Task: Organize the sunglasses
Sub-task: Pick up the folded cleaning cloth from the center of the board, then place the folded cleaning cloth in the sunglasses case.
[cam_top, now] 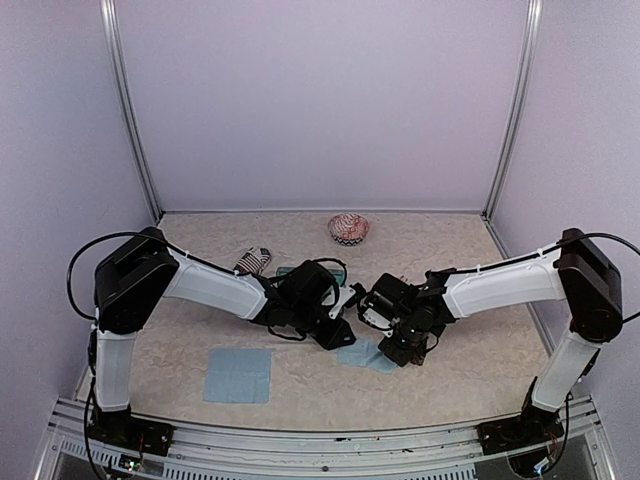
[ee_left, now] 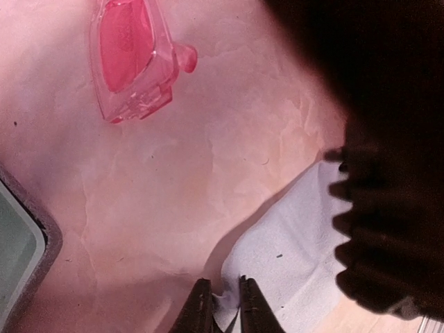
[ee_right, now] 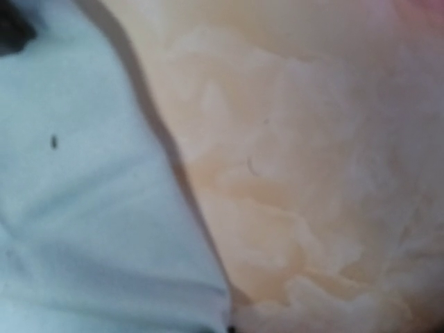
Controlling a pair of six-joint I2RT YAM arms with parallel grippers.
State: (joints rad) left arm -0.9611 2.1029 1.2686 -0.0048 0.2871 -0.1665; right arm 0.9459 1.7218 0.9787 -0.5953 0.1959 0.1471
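Tabletop (cam_top: 450, 245): pale, marbled, both arms reaching in toward its middle.

Left half: a spare blue cloth (cam_top: 238, 374) lies flat close to the near edge, apart from everything else. Further back, in the far half, sits a black-and-white pouch (cam_top: 253, 261). Just right of it is a teal case (ee_left: 17, 253), mostly hidden under the left arm in the top view.

Pink sunglasses (ee_left: 132, 59): folded, lying on bare tabletop. In the left wrist view they are beyond the claw, to the right of the teal case and not touching it. They are clear of the cloth, and nothing grips them. The arms block them in the top view.

Left claw (ee_left: 220, 286): fingers drawn nearly together, with the edge of the pinched blue cloth (ee_left: 291, 263) caught between the tips. The pinch is on cloth alone, down at tabletop level.

That cloth lies at the middle of the tabletop, slightly toward the near edge, and runs rightward under the right arm.

Right claw (cam_top: 405, 352): closed, low over the right part of the same cloth. Its wrist view is blurred and shows only cloth and tabletop, with no fingers in it, so I cannot tell whether it holds anything.

Far edge, about mid-width: a round pink patterned object (cam_top: 348, 229), standing alone.
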